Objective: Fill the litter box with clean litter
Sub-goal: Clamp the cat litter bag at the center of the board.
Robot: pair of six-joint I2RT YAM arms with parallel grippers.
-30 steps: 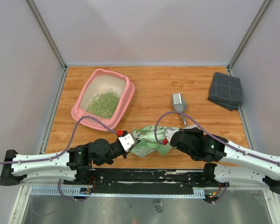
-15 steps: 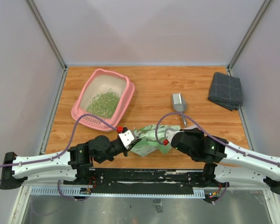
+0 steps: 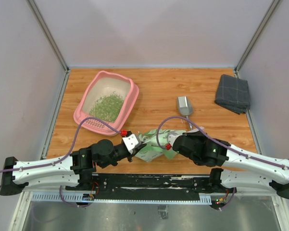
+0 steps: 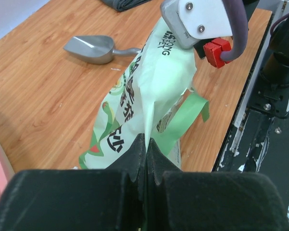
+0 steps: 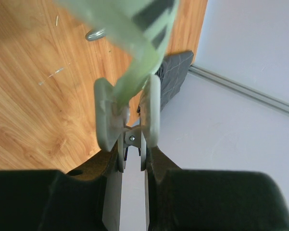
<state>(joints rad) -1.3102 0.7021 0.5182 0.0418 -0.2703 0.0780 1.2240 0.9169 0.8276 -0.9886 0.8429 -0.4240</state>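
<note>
two grips on green bag (image 3: 151, 150), front of tabletop (image 3: 154, 86): left pincer (image 3: 140, 140), right pincer (image 3: 165, 144). clean litter (image 3: 107, 107) heaped inside litter box (image 3: 80, 115), back left.
left wrist: left pincer (image 4: 146, 144) pressed together on bag edge.
right wrist: right pincer (image 5: 128, 113) pinching bag's strap (image 5: 134, 62).

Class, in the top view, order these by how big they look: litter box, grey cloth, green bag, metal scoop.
1. litter box
2. grey cloth and green bag: about alike; the arms hide part of the bag, so they stay unranked.
3. metal scoop
</note>
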